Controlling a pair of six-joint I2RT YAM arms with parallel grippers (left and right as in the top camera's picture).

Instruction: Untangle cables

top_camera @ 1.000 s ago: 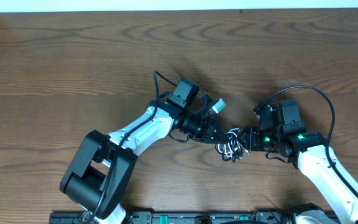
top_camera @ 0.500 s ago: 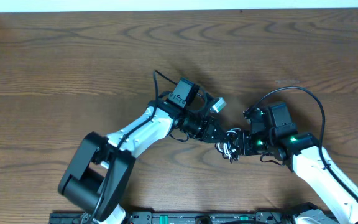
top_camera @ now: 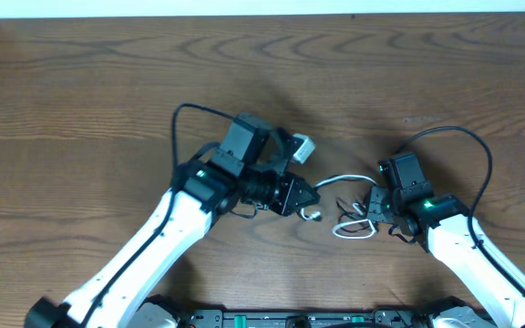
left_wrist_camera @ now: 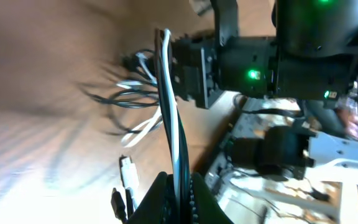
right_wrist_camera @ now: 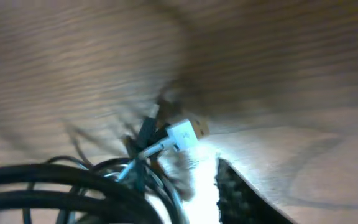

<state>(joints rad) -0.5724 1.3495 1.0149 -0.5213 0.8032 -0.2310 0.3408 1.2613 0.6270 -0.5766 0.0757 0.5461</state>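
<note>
Fingers (left_wrist_camera: 157, 196) of the black left pincer (top_camera: 308, 197) are pressed tight on two thin bendy cords (left_wrist_camera: 173, 118), one white and one black. Small plug ends (left_wrist_camera: 127, 169) hang just beside it above the brown wooden table (top_camera: 108, 91). The cords stretch over to the black right pincer (top_camera: 370, 205), with a tangled bunch just beside it. I cannot tell if that pincer is pinching them.

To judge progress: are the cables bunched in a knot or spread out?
Partly spread: a white strand stretches from the left gripper to a tangle beside the right gripper.
</note>
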